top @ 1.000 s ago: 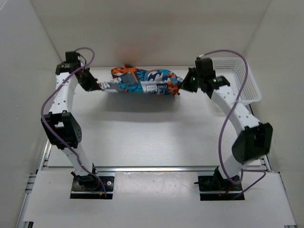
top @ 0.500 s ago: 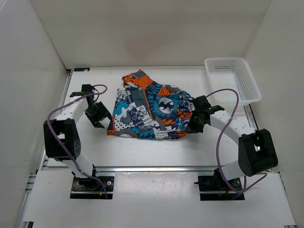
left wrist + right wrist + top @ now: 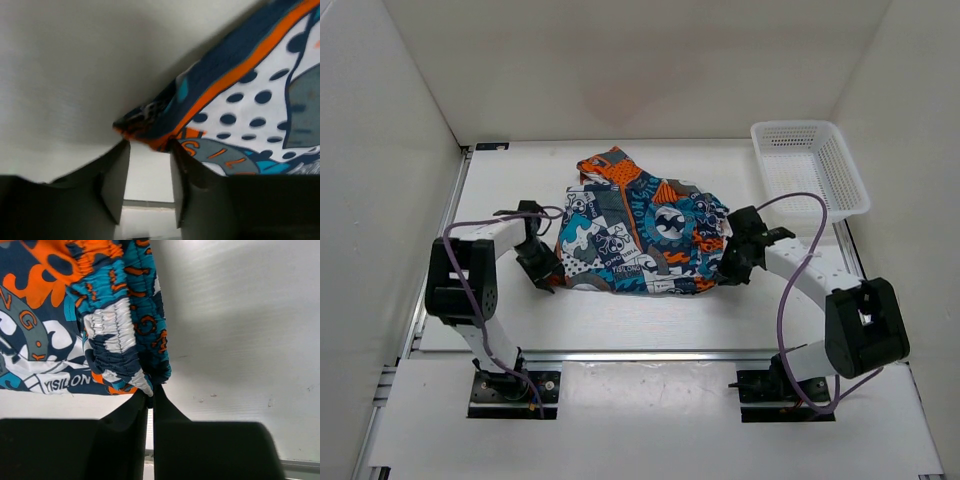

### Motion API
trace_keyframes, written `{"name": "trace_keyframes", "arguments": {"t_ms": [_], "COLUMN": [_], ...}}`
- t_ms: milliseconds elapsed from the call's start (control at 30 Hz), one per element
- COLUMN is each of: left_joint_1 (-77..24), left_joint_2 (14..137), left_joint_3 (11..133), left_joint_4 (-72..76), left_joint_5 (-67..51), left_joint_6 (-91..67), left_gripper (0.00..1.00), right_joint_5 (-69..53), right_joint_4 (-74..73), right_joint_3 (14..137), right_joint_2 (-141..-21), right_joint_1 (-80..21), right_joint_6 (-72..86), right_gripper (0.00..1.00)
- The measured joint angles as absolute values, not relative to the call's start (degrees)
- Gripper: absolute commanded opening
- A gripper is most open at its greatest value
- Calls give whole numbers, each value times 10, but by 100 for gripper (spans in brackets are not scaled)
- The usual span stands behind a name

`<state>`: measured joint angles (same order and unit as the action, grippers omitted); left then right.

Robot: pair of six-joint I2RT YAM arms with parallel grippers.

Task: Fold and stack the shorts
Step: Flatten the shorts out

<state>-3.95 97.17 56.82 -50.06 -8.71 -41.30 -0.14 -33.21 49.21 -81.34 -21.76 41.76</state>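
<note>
The shorts lie spread but rumpled on the middle of the desk, a cartoon patchwork of teal, orange, navy and white, with an orange corner pointing toward the back.

shorts on table centre, basket at far right corner, left tool at their left edge, right tool opposite

White table, plain white walls three sides; light seemingly diffuse.

My left gripper hung low at 9 o'clock, its jaws apart; my right gripper, at 3 o'clock, was clamped on the shorts.
</note>
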Motion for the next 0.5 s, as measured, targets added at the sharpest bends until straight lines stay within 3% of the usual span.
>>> {"name": "trace_keyframes", "arguments": {"t_ms": [67,100,167,500], "left_joint_1": [-52,-57,-65,-92], "left_joint_2": [993,998,1004,1021], "left_joint_3": [578,582,592,618], "left_joint_4": [-494,-495,-493,-490], "left_joint_5": [-74,-70,-62,-45], "left_joint_6": [-420,-424,-428,-434], "left_gripper": [24,10,10,10], "right_joint_5": [-2,-4,-5,-16], "right_joint_4": [-331,-331,-331,-315], "right_joint_3": [477,469,450,395], "right_joint_2": [-803,-795,-777,-736], "right_joint_1": [-217,-216,-214,-212], "right_joint_6": [422,425,430,446], "right_gripper": [39,59,67,66]}}
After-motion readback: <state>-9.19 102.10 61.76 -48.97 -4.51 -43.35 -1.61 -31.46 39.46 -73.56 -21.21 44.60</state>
